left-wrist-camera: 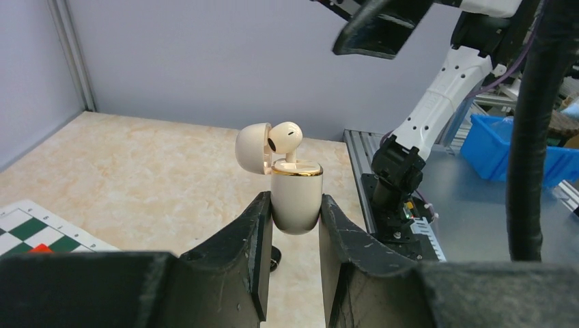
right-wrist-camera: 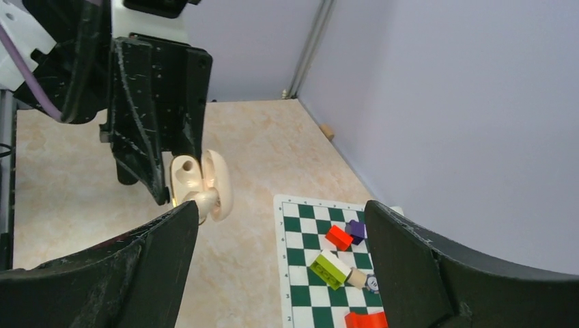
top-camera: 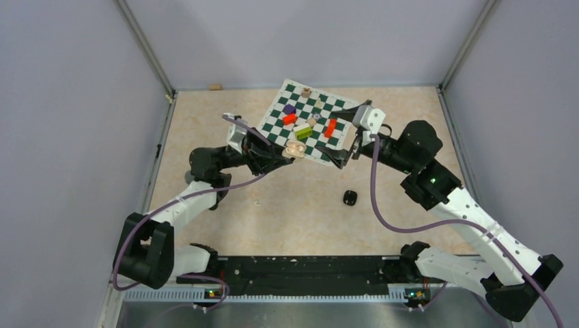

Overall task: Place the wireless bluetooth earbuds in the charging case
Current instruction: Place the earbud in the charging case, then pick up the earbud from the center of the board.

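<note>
Table point(top-camera: 273, 205) tan, walled on three sides. Chessboard point(top-camera: 334, 106) toward the far middle, coloured blocks point(top-camera: 330, 128) scattered on it.

Left gripper point(left-wrist-camera: 295, 212) clamped on the charging case point(left-wrist-camera: 296, 184), lifted clear of the table above the board's near edge. Right gripper point(right-wrist-camera: 281, 208) spread wide, holding nothing, hovering just beside the case.

Case cream, smooth, egg-like: likely light, rigid, slippery on its gloss. Pinched low on its two flanks, well under the gold rim, mouth left free. Long axis upright, mouth up. Lid point(left-wrist-camera: 251, 147) hinged back, tipped away to one side.

Earbud point(left-wrist-camera: 285, 137) cream, standing proud of the mouth, stem down in the case, bulb up and leaning toward the lid. Not fully seated by the look of it. Probably featherweight, hard, easy to flick out. Best touched on top of the bulb and pressed straight down along the stem's line. Second earbud not made out.

Small black thing point(top-camera: 350, 197) on the bare table nearer the arms, unidentified.
</note>
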You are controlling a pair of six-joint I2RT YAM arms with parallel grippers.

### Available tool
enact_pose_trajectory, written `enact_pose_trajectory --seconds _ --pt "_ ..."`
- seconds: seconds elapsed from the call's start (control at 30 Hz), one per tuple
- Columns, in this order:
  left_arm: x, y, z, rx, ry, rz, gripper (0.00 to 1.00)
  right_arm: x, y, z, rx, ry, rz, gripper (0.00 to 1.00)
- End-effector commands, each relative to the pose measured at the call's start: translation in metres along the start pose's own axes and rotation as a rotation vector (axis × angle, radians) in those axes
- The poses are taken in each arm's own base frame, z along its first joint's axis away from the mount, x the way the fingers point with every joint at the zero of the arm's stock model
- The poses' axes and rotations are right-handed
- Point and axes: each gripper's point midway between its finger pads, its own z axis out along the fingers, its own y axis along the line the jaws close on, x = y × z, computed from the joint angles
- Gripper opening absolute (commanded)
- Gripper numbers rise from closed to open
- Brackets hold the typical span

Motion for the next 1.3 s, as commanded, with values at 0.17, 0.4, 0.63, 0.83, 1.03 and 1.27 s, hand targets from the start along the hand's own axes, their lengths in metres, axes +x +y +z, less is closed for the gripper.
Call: enact_pose_trajectory --seconds 0.17,0.4,0.63,0.83,1.03,1.27 --pt "-0.034 -0.049 -0.004 0.154 -0.016 0.241 0.0 -0.007 -0.003 0.01 -0.025 -0.029 0.048 0.92" --pt "-0.056 -0.056 -0.014 0.081 -0.17 0.367 0.0 -0.011 0.029 0.014 -0.277 0.045 0.059 0.99" --pt "-0.048 -0.037 -0.018 -0.007 -0.196 0.293 0.0 -0.031 0.032 0.017 -0.345 0.029 0.065 0.99" --pt "-0.052 -0.019 -0.023 -0.069 -0.177 0.241 0.0 -0.007 0.035 0.024 -0.339 0.05 0.097 0.99" --pt "-0.095 -0.004 -0.056 -0.223 -0.252 0.306 0.0 0.058 0.024 0.043 -0.218 0.153 0.151 0.99" --pt "-0.111 0.018 -0.079 -0.356 -0.186 0.31 0.0 0.151 0.032 0.085 -0.267 0.354 0.282 0.92"
